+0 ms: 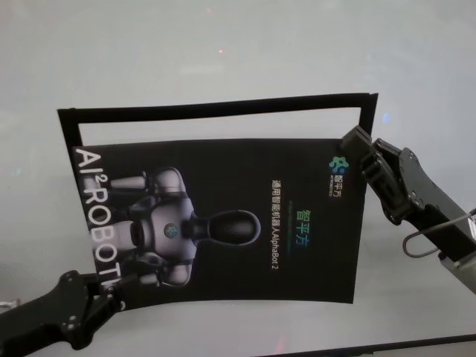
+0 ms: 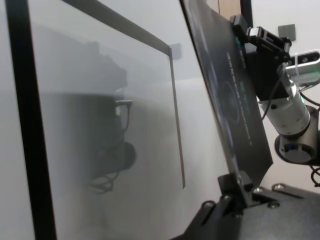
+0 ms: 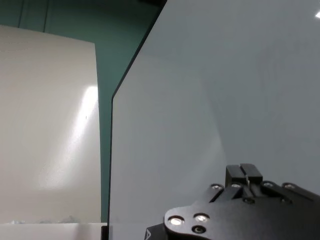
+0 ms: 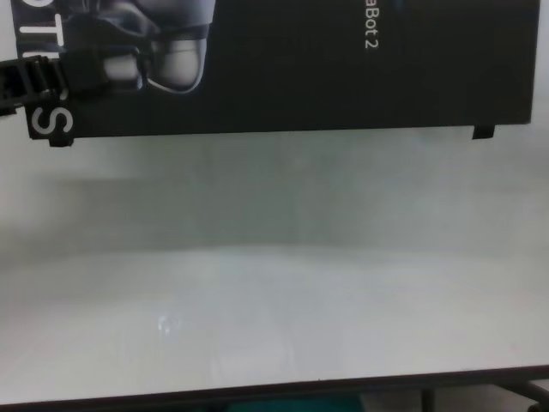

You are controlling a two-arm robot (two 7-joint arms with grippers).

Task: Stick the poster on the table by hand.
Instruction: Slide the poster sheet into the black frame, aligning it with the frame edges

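The black poster [image 1: 223, 216] with the white-grey robot and "AlphaBot 2" text hangs over the white table [image 1: 223, 44], held at two opposite corners. My left gripper [image 1: 111, 294] is shut on its near left corner, and my right gripper [image 1: 358, 152] is shut on its far right corner. In the left wrist view the poster [image 2: 235, 100] is raised and tilted, apart from the tabletop, with the left fingers [image 2: 240, 182] pinching its edge. The chest view shows the poster's near edge [image 4: 300, 86] casting a shadow on the table [image 4: 274, 300].
A three-sided frame of narrow black tape strips [image 1: 216, 104] lies on the table behind and beside the poster; its strips [image 2: 175, 115] also show in the left wrist view. Small tape tabs [image 4: 485, 131] stick out at the poster's near corners. The table's dark front edge [image 4: 274, 390] is close.
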